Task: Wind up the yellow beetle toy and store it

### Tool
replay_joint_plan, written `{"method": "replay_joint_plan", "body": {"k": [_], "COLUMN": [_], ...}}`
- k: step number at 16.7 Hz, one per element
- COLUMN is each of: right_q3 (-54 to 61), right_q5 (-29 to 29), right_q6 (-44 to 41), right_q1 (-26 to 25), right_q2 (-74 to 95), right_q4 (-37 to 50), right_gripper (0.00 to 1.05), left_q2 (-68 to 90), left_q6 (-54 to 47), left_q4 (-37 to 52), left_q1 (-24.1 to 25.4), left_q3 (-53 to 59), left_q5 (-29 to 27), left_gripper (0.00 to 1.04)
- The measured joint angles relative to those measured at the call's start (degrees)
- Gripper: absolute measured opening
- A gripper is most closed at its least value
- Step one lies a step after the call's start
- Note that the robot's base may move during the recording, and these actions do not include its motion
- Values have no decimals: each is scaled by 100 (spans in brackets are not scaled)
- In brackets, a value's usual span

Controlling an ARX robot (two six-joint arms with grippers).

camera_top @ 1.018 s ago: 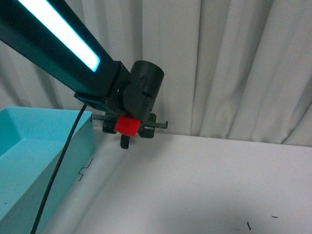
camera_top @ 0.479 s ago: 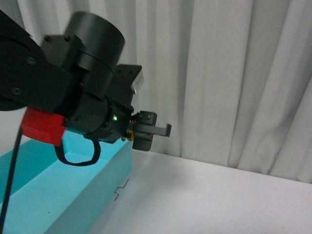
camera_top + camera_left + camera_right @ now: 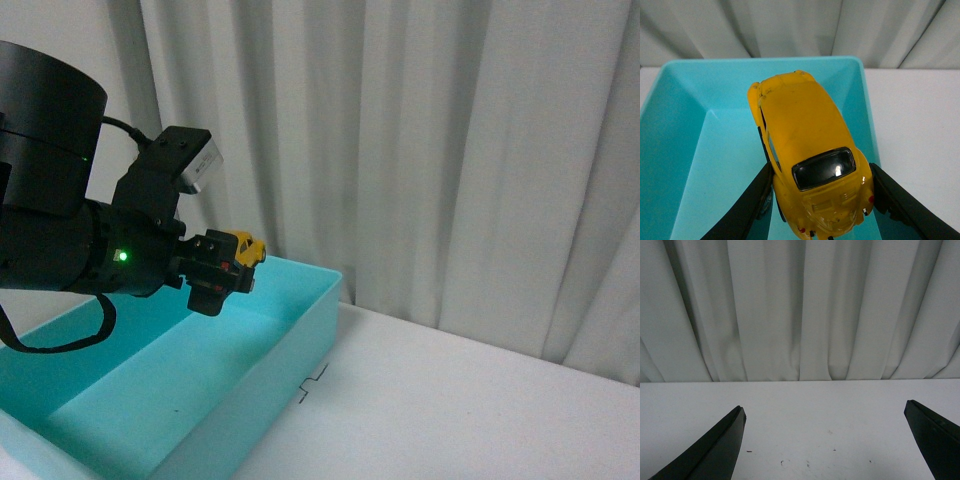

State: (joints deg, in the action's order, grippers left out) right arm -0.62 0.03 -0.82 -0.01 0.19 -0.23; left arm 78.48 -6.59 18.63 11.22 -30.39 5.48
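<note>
Yellow beetle toy (image 3: pixel 243 248) is hanging left of centre in your front view, pinched in your left gripper (image 3: pixel 225 268). The jaws are closing narrowly on its flanks. In the left wrist view the two dark fingers (image 3: pixel 747 205) are pressing against both sides of the car near its dark rear window, and the rounded roof and bonnet are pointing away from the camera.

The toy is hovering over the turquoise bin (image 3: pixel 318 300), which is filling the lower left of the front frame. The wrist view is showing the bin's floor and walls behind the car, so the toy is sitting above the open compartment and is not resting on it. Your left arm (image 3: pixel 60 220) is reaching in from the left edge of the front frame, with a small green light (image 3: pixel 122 256) glowing on its dark body.

Your right gripper (image 3: pixel 825 407) is appearing only in its own wrist view. Its jaws are standing wide apart with nothing between them, over the white table (image 3: pixel 815 420) and facing the pale curtain (image 3: pixel 790 315).

A small black mark (image 3: pixel 312 385) is showing on the table just beside the bin's near right wall in the front frame.
</note>
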Motion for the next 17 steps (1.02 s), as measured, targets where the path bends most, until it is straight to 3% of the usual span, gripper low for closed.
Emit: {"method": "replay_joint_plan", "body": {"k": [4, 10, 14, 17], "right_q3": [0, 0, 0, 0], "right_q5": [0, 0, 0, -2], "right_q6": [0, 0, 0, 0], "right_q1": [0, 0, 0, 0], "right_q2": [0, 0, 0, 0], "right_q4": [0, 2, 2, 2], "right_gripper": [98, 98, 98, 98], "left_q2": [835, 2065, 3117, 3519], "left_q6": [-621, -1182, -1340, -1440], "left_q4": [704, 1906, 2828, 3145], "left_q1": [782, 1453, 1589, 1589], "left_q3": [76, 170, 264, 348], "left_q5": [535, 1357, 1884, 1958], "left_gripper": [50, 50, 50, 50]}}
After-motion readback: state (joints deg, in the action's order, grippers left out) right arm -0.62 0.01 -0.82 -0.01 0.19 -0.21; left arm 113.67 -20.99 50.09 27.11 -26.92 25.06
